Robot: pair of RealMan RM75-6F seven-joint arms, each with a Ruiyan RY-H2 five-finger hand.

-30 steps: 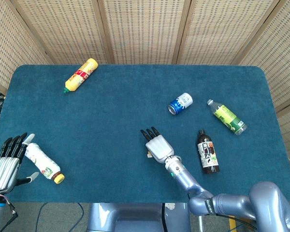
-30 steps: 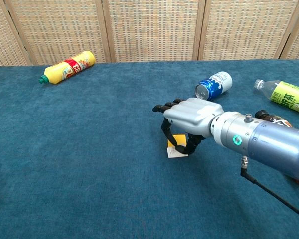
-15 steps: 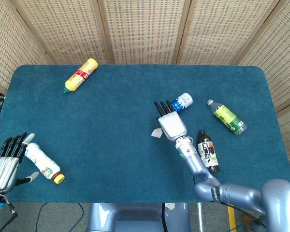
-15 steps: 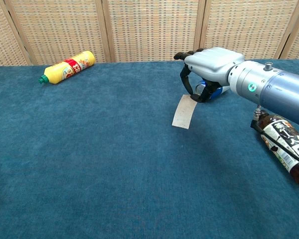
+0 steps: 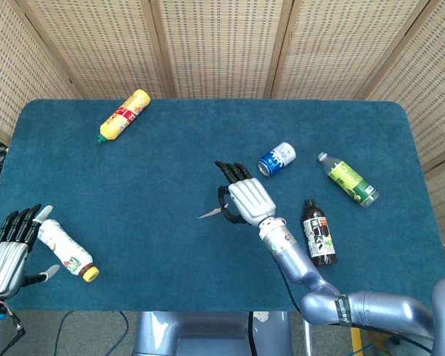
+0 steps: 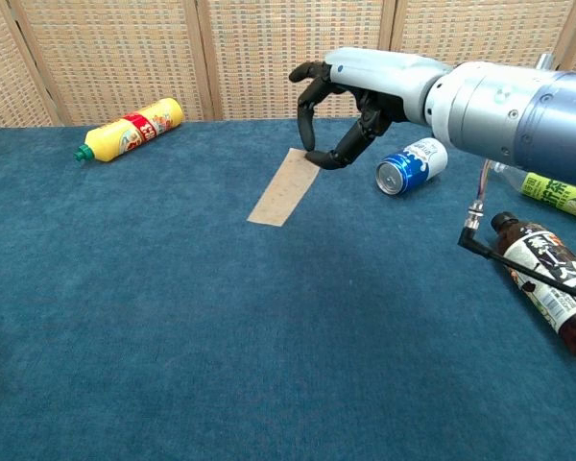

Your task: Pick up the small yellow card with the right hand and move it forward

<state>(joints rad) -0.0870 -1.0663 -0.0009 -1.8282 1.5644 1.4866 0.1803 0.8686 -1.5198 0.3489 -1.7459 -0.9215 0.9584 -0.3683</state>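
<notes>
The small card (image 6: 283, 187) hangs in the air above the blue table (image 6: 154, 317), showing a pale tan face in the chest view. My right hand (image 6: 365, 88) pinches its upper end between the thumb and a finger, the other fingers curled above. From the head view the card (image 5: 210, 213) is a thin sliver to the left of the right hand (image 5: 242, 200), near the table's middle. My left hand (image 5: 5, 254) is at the near left edge, fingers apart and holding nothing, beside a white bottle (image 5: 64, 248).
A yellow bottle (image 5: 124, 114) lies at the far left. A blue can (image 6: 412, 165) lies just right of the raised hand. Further right are a green-labelled clear bottle (image 6: 552, 187) and a dark bottle (image 6: 547, 283). Wicker screens stand behind the table.
My right hand picked the card off the table and lifted it, then swung left with it; the card now hangs higher and further left. The left hand stayed put.
</notes>
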